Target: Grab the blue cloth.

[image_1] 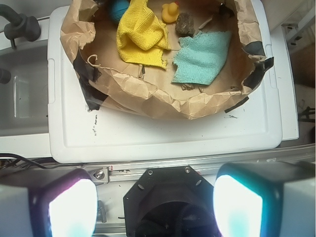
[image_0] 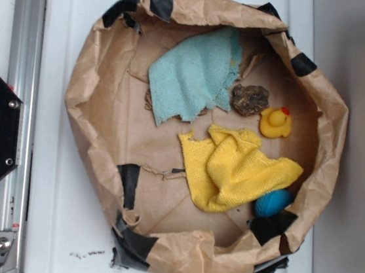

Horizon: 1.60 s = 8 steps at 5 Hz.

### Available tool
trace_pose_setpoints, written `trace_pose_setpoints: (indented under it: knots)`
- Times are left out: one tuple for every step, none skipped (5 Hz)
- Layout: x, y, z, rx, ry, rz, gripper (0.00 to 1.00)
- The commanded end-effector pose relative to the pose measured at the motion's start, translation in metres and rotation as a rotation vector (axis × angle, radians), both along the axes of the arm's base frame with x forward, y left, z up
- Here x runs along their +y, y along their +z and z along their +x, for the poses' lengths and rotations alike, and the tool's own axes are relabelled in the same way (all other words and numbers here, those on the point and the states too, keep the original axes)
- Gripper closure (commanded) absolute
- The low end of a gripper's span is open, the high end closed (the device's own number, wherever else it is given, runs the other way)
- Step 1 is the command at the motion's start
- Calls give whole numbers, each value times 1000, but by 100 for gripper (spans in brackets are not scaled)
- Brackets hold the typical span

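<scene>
The blue cloth point(image_0: 193, 75) is a light teal terry towel lying flat in the upper part of a brown paper basin point(image_0: 85, 92). It also shows in the wrist view point(image_1: 201, 57) at the upper right. My gripper point(image_1: 155, 210) is open and empty, its two glowing pads wide apart at the bottom of the wrist view. It hangs far back from the basin, over the black robot base point(image_1: 163, 197). The gripper is out of the exterior view.
A yellow cloth point(image_0: 231, 168) lies crumpled below the blue one. A yellow rubber duck point(image_0: 275, 122), a brown rock-like lump point(image_0: 249, 99) and a blue ball point(image_0: 272, 202) lie on the right. The basin sits on a white board point(image_1: 163, 133) beside a metal rail point(image_0: 19, 111).
</scene>
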State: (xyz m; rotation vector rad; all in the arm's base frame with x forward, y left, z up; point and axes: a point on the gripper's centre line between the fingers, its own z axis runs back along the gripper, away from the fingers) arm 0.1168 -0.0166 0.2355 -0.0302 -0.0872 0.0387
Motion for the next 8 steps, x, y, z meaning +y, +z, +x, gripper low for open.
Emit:
trace_pose_setpoints:
  knots:
    - [0,0,0,0,0,0,0]
    - [15,-28,49,-40,-16,54,0]
    - [22,-54,98,-100,-118,14,0]
    - [16,-94,132,-85,-250,57,0]
    - [13,-134,142,-3,-433,143,0]
    - [28,-165,132,96,-583,200,0]
    - [63,-189,121,182,-595,212,0]
    - [81,-196,127,218,-595,227,0]
